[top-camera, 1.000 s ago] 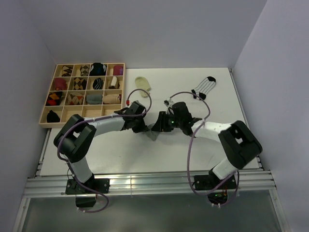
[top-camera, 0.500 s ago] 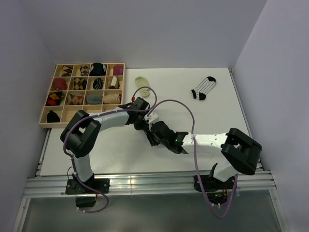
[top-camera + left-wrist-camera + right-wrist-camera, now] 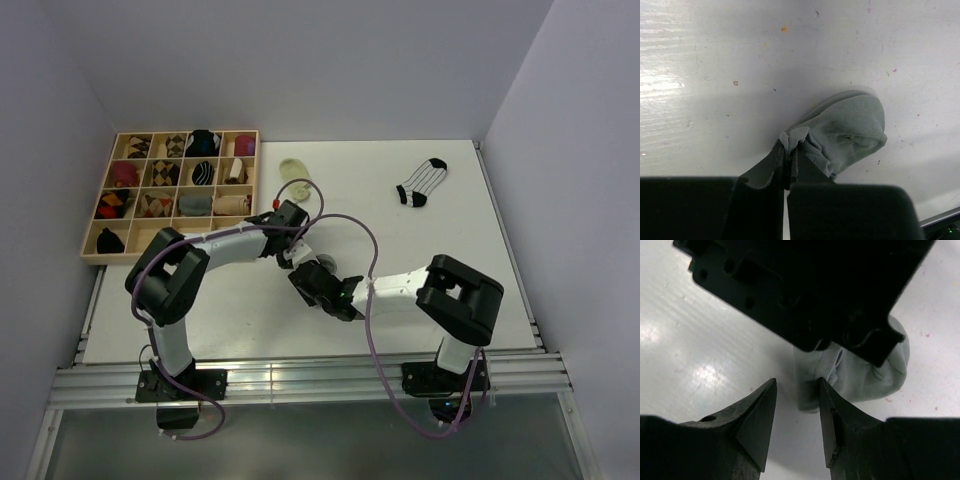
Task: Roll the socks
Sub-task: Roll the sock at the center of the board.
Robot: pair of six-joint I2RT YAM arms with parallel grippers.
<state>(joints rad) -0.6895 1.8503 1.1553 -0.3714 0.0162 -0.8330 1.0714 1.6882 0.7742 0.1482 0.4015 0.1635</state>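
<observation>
A small grey sock [image 3: 852, 127] lies bunched on the white table, and it also shows in the right wrist view [image 3: 875, 375] and the top view [image 3: 323, 266]. My left gripper [image 3: 790, 150] is shut on the sock's ribbed cuff and sits mid-table in the top view [image 3: 302, 260]. My right gripper [image 3: 797, 387] is open and empty. It points at the sock's near edge from just below the left gripper [image 3: 805, 285], and its right finger [image 3: 832, 415] is close to the fabric. In the top view the right gripper [image 3: 304, 280] sits just in front of the left one.
A wooden compartment tray [image 3: 180, 132] with several rolled socks stands at the back left. A cream sock [image 3: 296, 171] lies beside the tray. A black-and-white striped sock [image 3: 421, 182] lies at the back right. Both arms' cables loop over the middle of the table.
My right arm has swung from the sock's right side round to its near side. The left gripper has shifted slightly right, still gripping the sock.
</observation>
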